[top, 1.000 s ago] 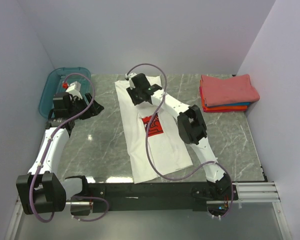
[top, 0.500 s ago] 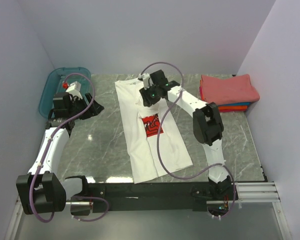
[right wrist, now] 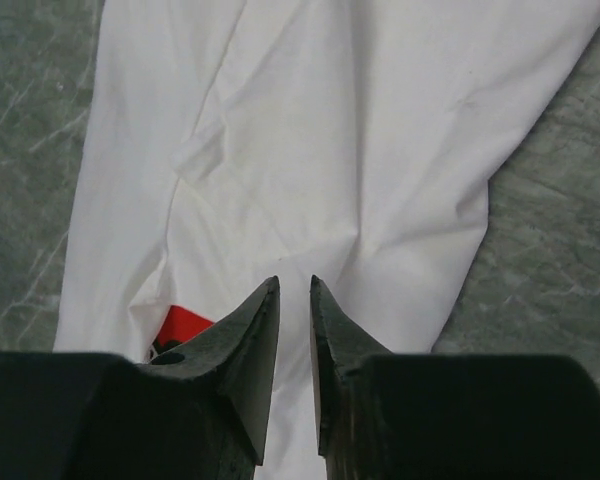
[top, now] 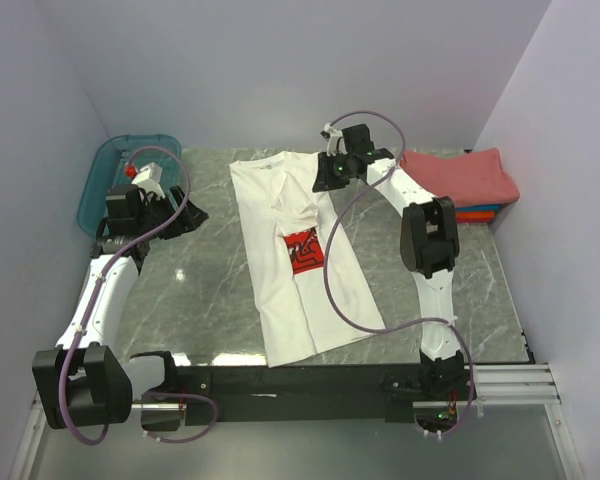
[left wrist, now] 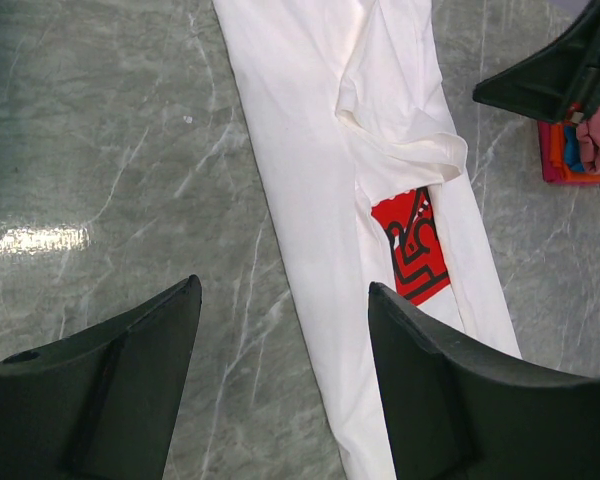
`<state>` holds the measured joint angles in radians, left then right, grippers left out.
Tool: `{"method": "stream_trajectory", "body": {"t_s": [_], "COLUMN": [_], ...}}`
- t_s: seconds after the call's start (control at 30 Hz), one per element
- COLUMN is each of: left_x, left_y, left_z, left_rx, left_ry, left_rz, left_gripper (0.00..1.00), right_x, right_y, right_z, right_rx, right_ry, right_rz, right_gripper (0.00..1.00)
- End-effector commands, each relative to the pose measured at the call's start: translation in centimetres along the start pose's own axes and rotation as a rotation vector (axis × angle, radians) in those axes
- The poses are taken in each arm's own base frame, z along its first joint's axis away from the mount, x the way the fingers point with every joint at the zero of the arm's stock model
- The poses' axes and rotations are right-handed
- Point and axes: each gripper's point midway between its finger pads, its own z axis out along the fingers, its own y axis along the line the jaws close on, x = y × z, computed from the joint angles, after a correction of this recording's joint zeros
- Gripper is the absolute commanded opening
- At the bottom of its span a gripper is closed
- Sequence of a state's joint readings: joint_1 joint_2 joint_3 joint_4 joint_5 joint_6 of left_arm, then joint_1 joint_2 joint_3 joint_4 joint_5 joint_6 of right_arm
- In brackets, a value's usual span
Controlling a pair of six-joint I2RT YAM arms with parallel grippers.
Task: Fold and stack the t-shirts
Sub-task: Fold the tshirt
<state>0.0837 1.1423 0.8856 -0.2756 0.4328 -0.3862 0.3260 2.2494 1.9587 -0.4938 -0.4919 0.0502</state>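
Top external: the white tee point(top: 280, 290) lies lengthwise down the middle of the marble table point(top: 205, 285), collar end toward the back wall, hem close to the black rail point(top: 310, 380) at the near edge. It is folded into a long narrow strip with soft, slightly rumpled edges. A loose flap drapes over the top of the red print point(top: 303, 250), so only part of the square shows. I see bare grey-green marble, veined and glossy, on both sides of the strip: a broad band to the left and another to the right, below the stack. The stack of folded tees point(top: 460, 178) sits in the far right corner against the right wall, coral-red on top, with thin orange and blue edges beneath. The teal bin point(top: 93, 190), smooth plastic with rounded corners, is tucked into the far left corner. The left gripper point(top: 183, 217) hangs over bare marble between bin and tee, touching neither. In its wrist view the fingers are spread wide with nothing between them. The right gripper point(top: 330, 175) sits at the far right edge of the tee, near the stack. In its wrist view the black wedge fingers point(right wrist: 255, 330) are nearly together over white cloth, a thin slit between; I cannot tell whether any cloth is pinched.
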Motion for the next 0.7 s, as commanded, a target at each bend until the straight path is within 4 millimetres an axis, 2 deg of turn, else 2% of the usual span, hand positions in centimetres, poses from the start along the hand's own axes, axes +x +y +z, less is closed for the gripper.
{"method": "stream_trajectory", "body": {"t_s": [0.0, 0.13, 0.23, 0.27, 0.37, 0.5, 0.67], "left_x": [-0.9, -0.9, -0.7, -0.7, -0.6, -0.6, -0.5], "left_y": [-1.0, -1.1, -1.0, -1.0, -1.0, -1.0, -0.9], "left_z": [-0.5, -0.5, -0.4, -0.4, -0.3, -0.2, -0.2], "left_rx": [0.039, 0.043, 0.041, 0.042, 0.045, 0.047, 0.047], "left_ry": [-0.028, -0.026, -0.02, -0.019, -0.013, -0.009, -0.005], "left_rz": [0.031, 0.032, 0.031, 0.03, 0.027, 0.025, 0.023], "left_gripper": [0.73, 0.73, 0.73, 0.73, 0.73, 0.73, 0.73], "right_x": [-0.2, 1.3, 2.1, 2.7, 3.0, 4.5, 5.4], "right_y": [-0.2, 0.0, 0.5, 0.4, 0.6, 0.6, 1.3], "right_z": [1.4, 2.1, 2.0, 2.0, 1.4, 0.9, 0.3], "right_rx": [-0.049, -0.094, -0.121, -0.122, -0.122, -0.111, -0.1], "right_ry": [0.008, 0.049, 0.061, 0.074, 0.072, 0.098, 0.101], "right_rz": [0.072, 0.086, 0.073, 0.076, 0.045, 0.027, -0.021], "right_gripper": [0.26, 0.19, 0.16, 0.13, 0.12, 0.11, 0.11]}}
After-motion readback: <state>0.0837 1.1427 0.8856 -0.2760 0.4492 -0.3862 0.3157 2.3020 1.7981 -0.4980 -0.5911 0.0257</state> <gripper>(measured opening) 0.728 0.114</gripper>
